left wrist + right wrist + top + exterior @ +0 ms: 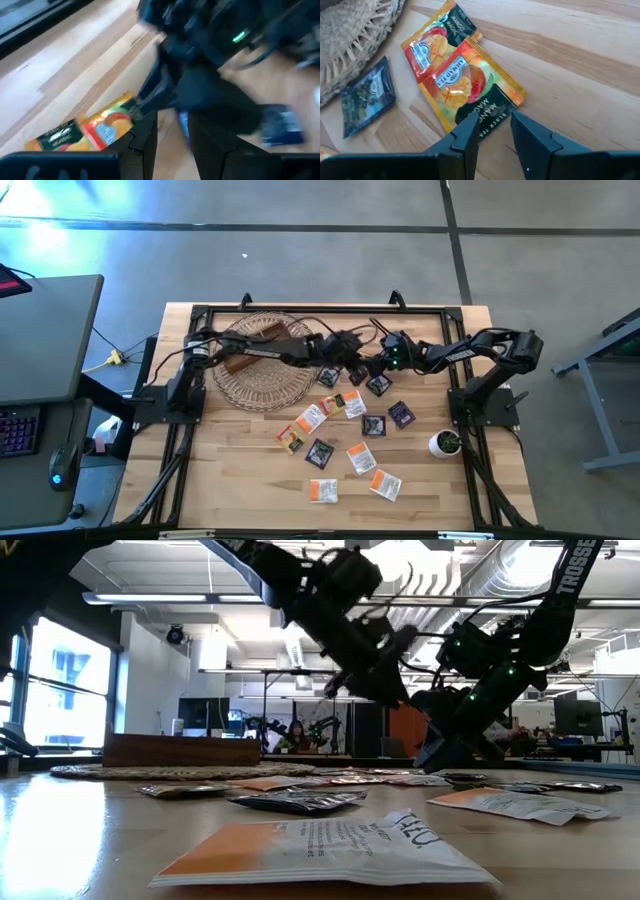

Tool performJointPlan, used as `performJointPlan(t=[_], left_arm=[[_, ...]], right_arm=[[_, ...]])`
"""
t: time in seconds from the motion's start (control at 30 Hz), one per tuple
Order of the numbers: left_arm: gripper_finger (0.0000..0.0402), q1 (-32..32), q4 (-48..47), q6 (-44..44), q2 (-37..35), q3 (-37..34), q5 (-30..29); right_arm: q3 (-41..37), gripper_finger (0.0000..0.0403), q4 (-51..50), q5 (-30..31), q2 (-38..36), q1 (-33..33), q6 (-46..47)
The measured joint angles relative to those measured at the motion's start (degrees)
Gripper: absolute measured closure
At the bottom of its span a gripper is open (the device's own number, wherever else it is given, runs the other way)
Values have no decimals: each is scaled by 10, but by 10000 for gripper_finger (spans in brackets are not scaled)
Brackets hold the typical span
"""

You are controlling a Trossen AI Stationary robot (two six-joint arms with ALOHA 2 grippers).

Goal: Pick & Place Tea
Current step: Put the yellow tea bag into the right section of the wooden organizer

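Observation:
Several tea sachets [340,430] lie flat and scattered over the wooden table [230,480], some white with orange, some dark. My left gripper [352,363] hangs open above the table beside the wicker mat [262,370]. In its wrist view a blurred bluish streak [182,125] shows in the gap between its fingers, and an orange sachet [85,132] lies to one side. My right gripper [495,127] is open and low. Its fingers stand over the dark end [487,112] of an orange mango sachet [465,85], which overlaps a second one [437,40]. My right gripper comes slanting down from the table's right side, one fingertip [470,127] over the mango sachet's dark end. I cannot tell whether it touches the sachet, which lies flat on the table.
A brown wooden box [180,750] rests on the wicker mat at the far left. A dark blue sachet [367,102] lies by the mat's rim. A small white pot with a plant [446,443] stands near the right arm's base. The two grippers are close together.

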Motion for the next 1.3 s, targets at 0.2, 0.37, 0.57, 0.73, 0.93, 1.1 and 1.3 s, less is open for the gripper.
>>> performJointPlan(t=[0.2,0.37,0.57,0.73,0.93,1.1,1.3], left_arm=[[294,12,-5,-28,57,-1,-3],[294,31,-33,-49,75,-4,-2],[294,30,-34,-45,76,-2,-23],[294,22,-52,-26,72,25,-63],[294,23,-86,-26,72,49,-102],[294,23,-87,-25,72,49,-119],[294,22,-88,-26,72,49,-131]], right_arm=[[1,289,-12,7,0,0,3],[1,289,-16,12,0,0,2],[1,289,-16,3,0,0,-3],[1,289,-16,12,0,0,-10],[1,289,-16,11,0,0,-8],[1,289,-14,-7,0,-1,9],[1,289,-15,-11,0,0,24]])
